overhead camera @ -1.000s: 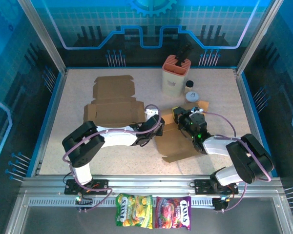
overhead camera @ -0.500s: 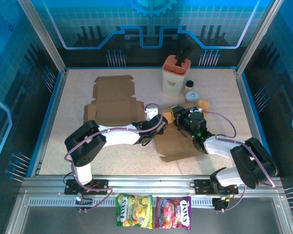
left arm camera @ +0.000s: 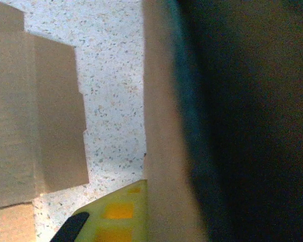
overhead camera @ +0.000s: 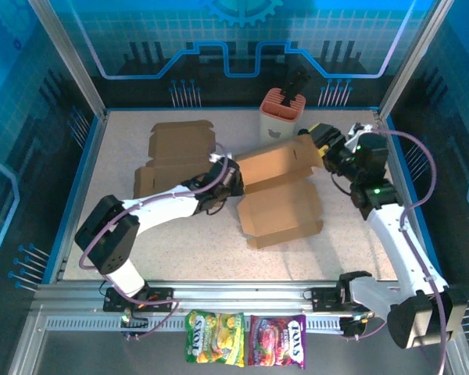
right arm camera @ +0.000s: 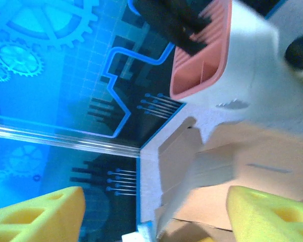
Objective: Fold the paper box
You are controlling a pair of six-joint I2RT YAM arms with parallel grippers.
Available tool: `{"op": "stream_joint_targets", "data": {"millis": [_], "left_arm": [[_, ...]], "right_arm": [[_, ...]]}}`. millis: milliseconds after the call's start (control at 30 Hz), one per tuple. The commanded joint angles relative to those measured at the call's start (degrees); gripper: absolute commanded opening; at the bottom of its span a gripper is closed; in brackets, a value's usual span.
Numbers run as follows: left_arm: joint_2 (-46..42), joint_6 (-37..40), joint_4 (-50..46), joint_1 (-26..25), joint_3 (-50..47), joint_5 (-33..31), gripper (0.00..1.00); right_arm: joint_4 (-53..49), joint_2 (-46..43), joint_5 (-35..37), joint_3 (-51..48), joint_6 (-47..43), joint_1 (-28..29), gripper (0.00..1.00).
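The paper box (overhead camera: 281, 215) lies mid-table as a shallow open tray, its lid (overhead camera: 277, 166) standing up at a slant behind it. My left gripper (overhead camera: 231, 180) is at the lid's left end, shut on the cardboard. In the left wrist view the box wall (left arm camera: 164, 151) runs right against my yellow finger pad (left arm camera: 116, 214). My right gripper (overhead camera: 327, 142) hovers off the lid's right end, open. In the right wrist view its yellow pads (right arm camera: 35, 214) stand wide apart with nothing held, and the brown lid (right arm camera: 252, 176) lies below them.
One flat cardboard blank lies at the back left, near my left arm (overhead camera: 172, 180). A pink-and-white holder (overhead camera: 281, 123) stands behind the lid. Two candy bags (overhead camera: 215, 348) rest on the front rail. Glass walls enclose the table.
My right gripper opened, let go of the box and swung up to the back right. The left gripper moved back. The lid now stands raised behind the tray.
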Motion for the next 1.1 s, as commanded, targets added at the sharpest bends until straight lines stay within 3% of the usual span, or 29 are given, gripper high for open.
{"op": "stream_joint_targets", "data": {"millis": [0,133,267,367,467,600,833,1067], "left_arm": [[-3.47,4.51,-1.19,5.17,0.63,17.31,0.00],[-5.06,5.91,-1.03,12.71,0.04,32.10,0.00],[-4.05,1.78,4.27,19.98,-0.76,46.91,0.00],[-2.37,-1.73,9.11,22.74,-0.97,53.24,0.00],[-0.78,-3.80,11.01,23.60,-0.45,55.42,0.00],[0.44,-6.07,12.45,23.96,-0.04,55.76,0.00],[0.36,-5.60,10.67,24.05,0.48,54.77,0.00],[0.18,-5.59,10.55,24.09,0.08,54.26,0.00]], "right_arm": [[-14.08,0.42,-4.62,6.00,-13.45,-4.13,0.70],[-16.83,2.09,-2.70,13.25,-20.71,-5.01,0.61],[-16.92,7.28,-7.16,17.67,-22.61,-5.13,0.50],[-16.27,10.57,-10.85,19.33,-21.31,-5.04,0.50],[-16.79,13.18,-13.83,20.86,-20.12,-4.20,0.58],[-20.93,14.94,-14.53,22.59,-20.65,-2.51,0.47],[-17.27,11.54,-14.48,15.58,-16.95,1.32,0.48],[-12.35,6.06,-13.37,8.37,-12.20,1.41,0.50]]}}
